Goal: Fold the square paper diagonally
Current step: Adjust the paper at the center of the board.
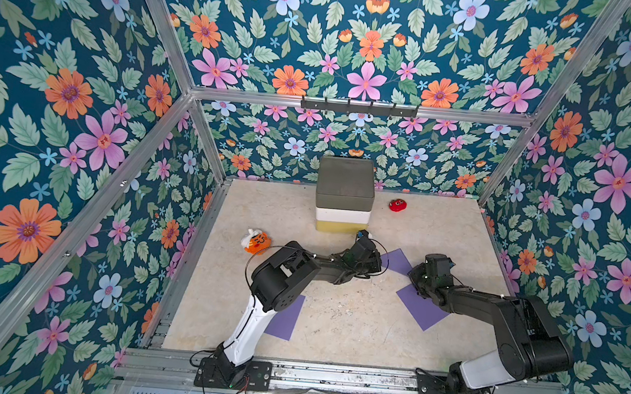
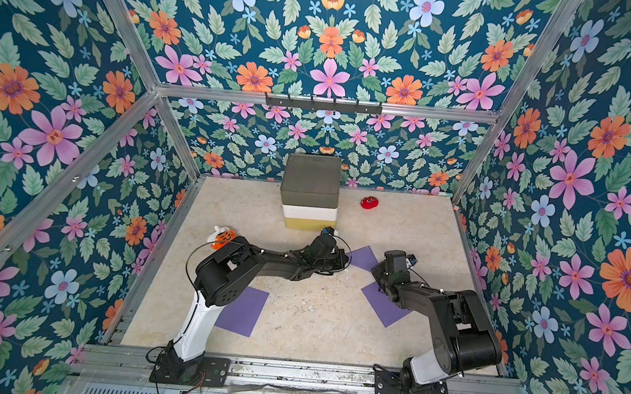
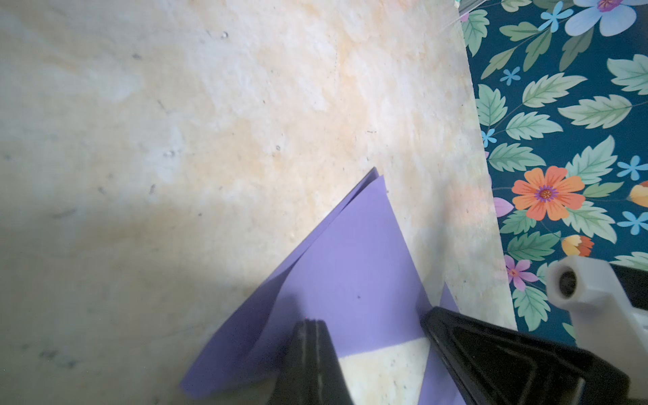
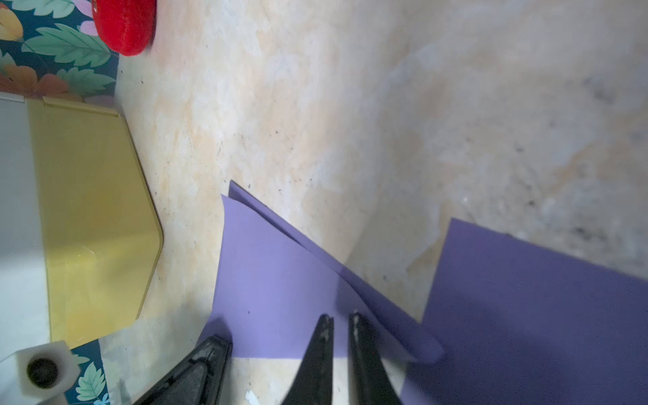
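Although two flat purple sheets lie nearest the arm bases, a spare sheet [image 1: 285, 322] partly hidden by the left arm and a second sheet [image 1: 423, 308] partly hidden by the right arm, neither looks to be the one in work. Farther in, at the middle of the counter [image 1: 334, 324], the square paper [image 1: 398, 261] lies doubled into a triangle between the two tools. Its free corners are almost matched, with one layer peeking past the other at the tip. The left tool [image 3: 308, 324] is closed tight with nothing between its jaws. Its tips bear down on the top layer close to the folded edge, probably to pin the sheet so it cannot slide or spring open. The right tool [image 4: 341, 317] stands just beside it over the same edge, its jaws parted by a narrow slit and gripping nothing. Toward its outer side the fold looks rounded and puffy, so the crease likely wants more pressing there. Beyond, well apart from the work, sit a pumpkin toy [image 1: 257, 241], a stack of boxes [image 1: 344, 192] by the far wall and a red toy [image 1: 398, 205], none in the way.
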{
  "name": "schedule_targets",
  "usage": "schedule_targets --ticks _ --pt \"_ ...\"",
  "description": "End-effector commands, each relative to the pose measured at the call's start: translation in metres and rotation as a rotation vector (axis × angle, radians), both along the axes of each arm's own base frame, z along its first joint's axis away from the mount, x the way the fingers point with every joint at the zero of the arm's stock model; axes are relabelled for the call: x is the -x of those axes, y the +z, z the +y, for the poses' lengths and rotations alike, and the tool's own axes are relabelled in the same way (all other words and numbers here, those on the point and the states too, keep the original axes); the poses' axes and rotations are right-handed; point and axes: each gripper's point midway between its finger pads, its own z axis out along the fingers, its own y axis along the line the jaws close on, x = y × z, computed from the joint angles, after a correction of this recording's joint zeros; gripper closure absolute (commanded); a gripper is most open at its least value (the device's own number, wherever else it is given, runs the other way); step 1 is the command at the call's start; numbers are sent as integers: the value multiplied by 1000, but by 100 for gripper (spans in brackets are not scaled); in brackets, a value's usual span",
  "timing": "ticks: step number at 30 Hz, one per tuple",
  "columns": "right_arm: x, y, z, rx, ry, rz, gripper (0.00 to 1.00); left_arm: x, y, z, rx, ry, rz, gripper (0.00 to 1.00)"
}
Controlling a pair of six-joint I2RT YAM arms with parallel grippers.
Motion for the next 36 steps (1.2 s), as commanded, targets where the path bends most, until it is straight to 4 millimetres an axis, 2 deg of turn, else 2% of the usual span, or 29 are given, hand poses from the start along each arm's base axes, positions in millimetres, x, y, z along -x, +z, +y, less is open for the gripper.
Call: schedule_targets --ticks 1,5,9,12,16,20,23,27,36 --pt "7 -5 -10 42 -6 28 85 17 -50 38 -208 41 116 100" --pt "10 -5 -22 57 -23 39 85 17 -48 37 -202 36 115 100" --pt "9 11 -27 56 -21 2 85 17 -44 35 -186 26 107 100" --pt "4 29 -17 29 29 -50 84 18 -35 29 -147 6 94 100" --pt "-1 52 8 -22 110 -104 83 18 -19 21 -96 -11 77 100" --pt "-5 64 37 -77 172 -147 81 16 -8 17 -73 -9 70 100" --pt "-10 61 58 -119 215 -137 81 15 -5 15 -58 -9 71 100" --pt "-20 48 70 -143 228 -108 83 14 -3 14 -49 -6 71 100" --pt "-28 15 62 -28 226 -6 85 14 10 10 -14 -19 53 100"
